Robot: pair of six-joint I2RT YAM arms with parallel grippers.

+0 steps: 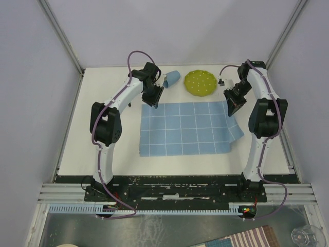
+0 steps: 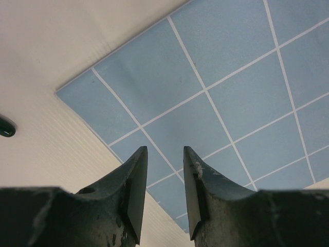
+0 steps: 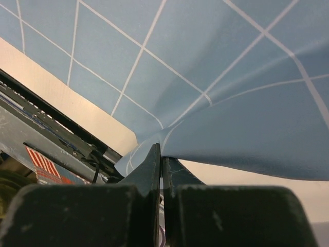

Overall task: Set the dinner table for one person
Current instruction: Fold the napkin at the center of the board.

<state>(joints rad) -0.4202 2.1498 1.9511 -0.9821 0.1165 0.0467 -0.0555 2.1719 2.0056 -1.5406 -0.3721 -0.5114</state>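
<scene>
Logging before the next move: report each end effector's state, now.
Left end effector: open, holding nothing.
Right end effector: closed on the blue grid cloth, at its edge.

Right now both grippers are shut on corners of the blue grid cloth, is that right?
Only one is. The right gripper is shut on a corner of the blue grid cloth, as the right wrist view shows. The left gripper is open over the cloth's other far corner. The left wrist view shows nothing between its fingers.
</scene>
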